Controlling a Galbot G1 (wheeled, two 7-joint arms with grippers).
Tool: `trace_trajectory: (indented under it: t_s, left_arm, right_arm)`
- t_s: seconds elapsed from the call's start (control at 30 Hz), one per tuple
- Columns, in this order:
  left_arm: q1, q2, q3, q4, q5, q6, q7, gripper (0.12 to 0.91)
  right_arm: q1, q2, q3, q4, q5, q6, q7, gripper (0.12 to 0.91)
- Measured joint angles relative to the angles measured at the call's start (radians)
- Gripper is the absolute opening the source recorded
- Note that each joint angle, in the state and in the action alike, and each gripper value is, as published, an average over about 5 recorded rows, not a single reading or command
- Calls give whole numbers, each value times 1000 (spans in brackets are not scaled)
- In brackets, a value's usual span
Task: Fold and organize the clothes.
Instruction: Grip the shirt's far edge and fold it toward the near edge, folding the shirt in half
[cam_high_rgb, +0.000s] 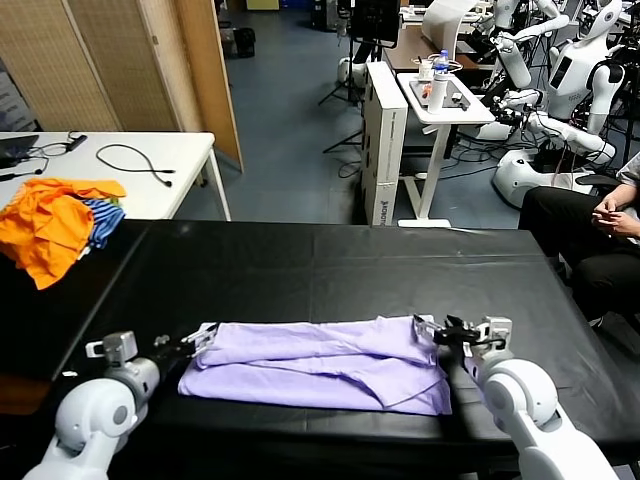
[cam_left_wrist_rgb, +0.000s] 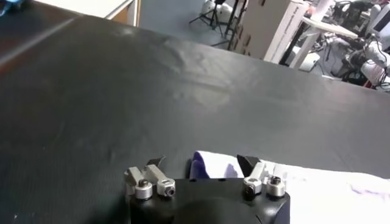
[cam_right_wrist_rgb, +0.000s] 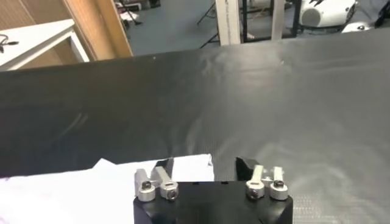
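One lavender T-shirt (cam_high_rgb: 320, 362) lies folded near the black worktop's (cam_high_rgb: 330, 265) front edge, long axis running nine to three o'clock. The left tool (cam_high_rgb: 205, 338) and right tool (cam_high_rgb: 432, 330) straddle its end corners, jaws parted. Open worktop stretches toward twelve.

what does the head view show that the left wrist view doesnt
Only the head view: the whole lavender T-shirt folded into a long band, the right gripper at its far right corner, the orange garment and blue-striped cloth at the table's far left, and a seated person.

Only the left wrist view: a close look at the left gripper, its fingers parted around a shirt corner.

Both: the black table, the shirt, the left gripper, and the white stand behind.
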Motion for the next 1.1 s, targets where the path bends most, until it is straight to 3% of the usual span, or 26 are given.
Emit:
trace_trajectory:
  t_s: [0.13, 0.2, 0.3, 0.37, 0.53, 0.63, 0.9, 0.97, 1.03, 1.1]
  left_arm:
    - [1, -3, 3, 2, 1, -1, -2, 473]
    - [1, -4, 3, 2, 5, -6, -3, 341]
    - [-1, -5, 3, 7, 13, -21, -9, 188]
    - [-4, -5, 4, 11, 16, -28, -13, 148]
    - [-4, -7, 10, 9, 18, -28, -7, 146]
    - [4, -10, 10, -3, 24, -26, 4, 191]
    - [55, -1, -30, -69, 14, -27, 4, 623]
    - [75, -4, -42, -93, 15, -30, 6, 754]
    - [97, -13, -54, -114, 25, -37, 11, 846]
    - [119, -25, -62, -128, 43, -50, 22, 886]
  right_arm:
    - [2, 7, -5, -1, -9, 5, 0, 203]
    - [0, 11, -5, 1, -18, 14, 6, 149]
    - [-3, 20, 2, 5, -38, 29, 20, 142]
    - [-7, 27, 8, 8, -44, 31, 25, 140]
    - [-20, 29, 16, 24, -25, 7, 6, 180]
    - [-31, 21, 25, 42, -16, -8, -10, 307]
    - [-81, -19, 78, 119, 10, -16, -36, 799]
    - [-96, -23, 96, 137, 10, -14, -42, 871]
    - [-111, -23, 113, 155, 10, -12, -48, 896]
    - [-125, -24, 128, 172, 10, -9, -56, 904]
